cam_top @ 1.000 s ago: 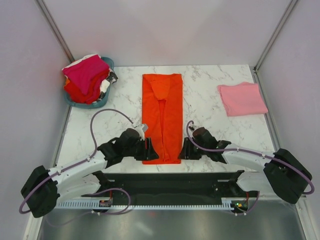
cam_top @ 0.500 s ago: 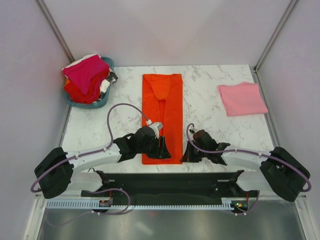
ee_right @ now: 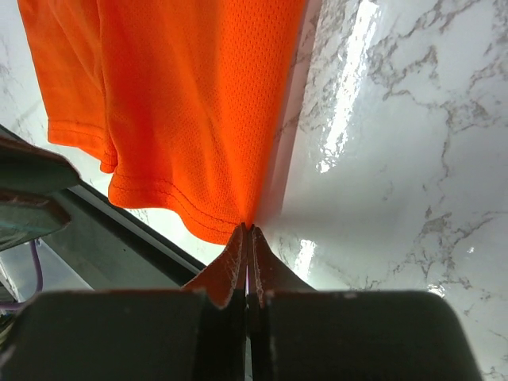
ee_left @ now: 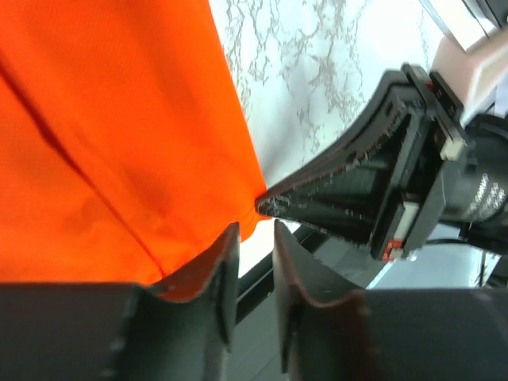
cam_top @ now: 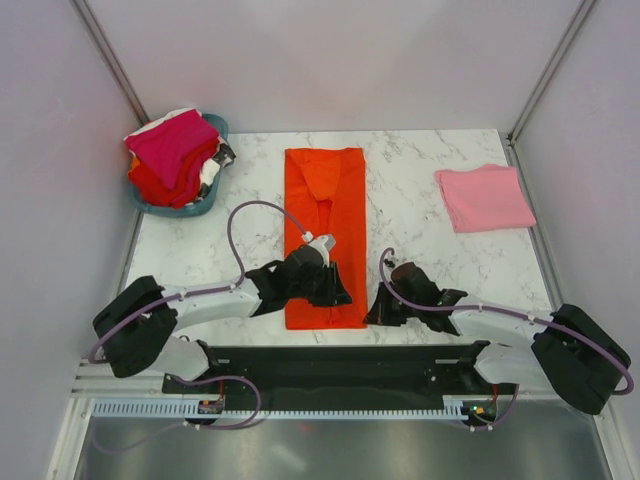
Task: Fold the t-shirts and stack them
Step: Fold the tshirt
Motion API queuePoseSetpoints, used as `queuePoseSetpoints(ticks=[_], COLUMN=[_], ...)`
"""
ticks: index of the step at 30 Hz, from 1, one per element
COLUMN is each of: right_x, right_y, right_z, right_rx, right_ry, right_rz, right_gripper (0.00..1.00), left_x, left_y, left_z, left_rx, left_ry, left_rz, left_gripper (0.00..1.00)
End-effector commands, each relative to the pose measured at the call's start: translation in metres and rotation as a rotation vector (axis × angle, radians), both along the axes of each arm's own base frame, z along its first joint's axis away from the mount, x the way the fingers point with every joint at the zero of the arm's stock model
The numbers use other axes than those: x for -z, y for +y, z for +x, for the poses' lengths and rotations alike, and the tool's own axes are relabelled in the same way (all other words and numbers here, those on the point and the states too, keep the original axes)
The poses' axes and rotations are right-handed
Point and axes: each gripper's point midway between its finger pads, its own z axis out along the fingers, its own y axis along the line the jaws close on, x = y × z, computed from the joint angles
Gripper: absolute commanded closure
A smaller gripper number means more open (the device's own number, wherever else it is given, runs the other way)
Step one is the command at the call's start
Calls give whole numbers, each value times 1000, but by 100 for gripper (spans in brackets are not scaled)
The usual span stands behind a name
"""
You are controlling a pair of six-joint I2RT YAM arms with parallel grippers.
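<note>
Orange-red t-shirt (cam_top: 325, 215) lies as a long folded strip mid-bench (cam_top: 420, 260), hem at the near edge. We see the right end effector (ee_right: 246, 230) pressed together, pinching its near right corner. The left end effector (ee_left: 255, 230), narrowly spread, sits over the near hem. Pink t-shirt (cam_top: 485, 197) lies by the far right corner.

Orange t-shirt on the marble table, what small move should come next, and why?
Probably close the left gripper on the near hem of the bright orange-red cloth t-shirt. The right gripper pinches its near right corner, while the left fingers stand slightly apart at that edge.
</note>
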Motion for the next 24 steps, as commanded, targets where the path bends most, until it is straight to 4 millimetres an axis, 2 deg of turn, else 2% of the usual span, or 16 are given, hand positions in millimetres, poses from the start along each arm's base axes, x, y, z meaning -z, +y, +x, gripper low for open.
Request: queuePoseSetpoints(ticks=[1, 2, 6, 9, 13, 16, 22, 24], right_x=[-4, -3, 1, 2, 3, 5, 4, 6], right_y=[0, -1, -4, -5, -5, -6, -7, -8], right_z=[4, 4, 4, 6, 5, 5, 7, 6], right_rx=[27, 30, 36, 43, 44, 47, 55, 55], right_ry=[-27, -28, -24, -27, -28, -27, -29, -28], right_rz=[11, 10, -4, -9, -13, -19, -20, -25], right_gripper=[100, 100, 100, 100, 100, 100, 100, 100], left_x=[-9, -4, 18, 33, 40, 44, 64, 65], left_y=[-23, -23, -19, -9, 12, 25, 37, 39], left_z=[11, 10, 3, -3, -5, -14, -27, -27], left_rx=[-19, -14, -6, -2, -32, -25, -19, -28], left_ry=[-4, 6, 46, 78, 59, 76, 129, 122], left_rz=[-69, -62, -17, 40, 118, 154, 188, 174], left_gripper=[73, 77, 81, 83, 83, 83, 84, 84])
